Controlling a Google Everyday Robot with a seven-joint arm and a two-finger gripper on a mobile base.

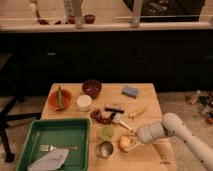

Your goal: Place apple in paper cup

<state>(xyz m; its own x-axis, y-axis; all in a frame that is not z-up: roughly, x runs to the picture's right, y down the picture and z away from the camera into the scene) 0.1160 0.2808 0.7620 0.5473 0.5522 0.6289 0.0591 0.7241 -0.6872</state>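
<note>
The apple, small, round and yellow-orange, sits on the wooden table near its front edge. My gripper is at the end of the white arm, which comes in from the right. It is right against the apple's right side. The paper cup, short and white, stands upright at the table's middle left, well away from the gripper.
A shiny metal cup stands just left of the apple, with a pale green round thing behind it. A green tray holds a fork and cloth. Also here are an orange bowl, a dark red bowl, a blue sponge, a brush and a yellow banana-like piece.
</note>
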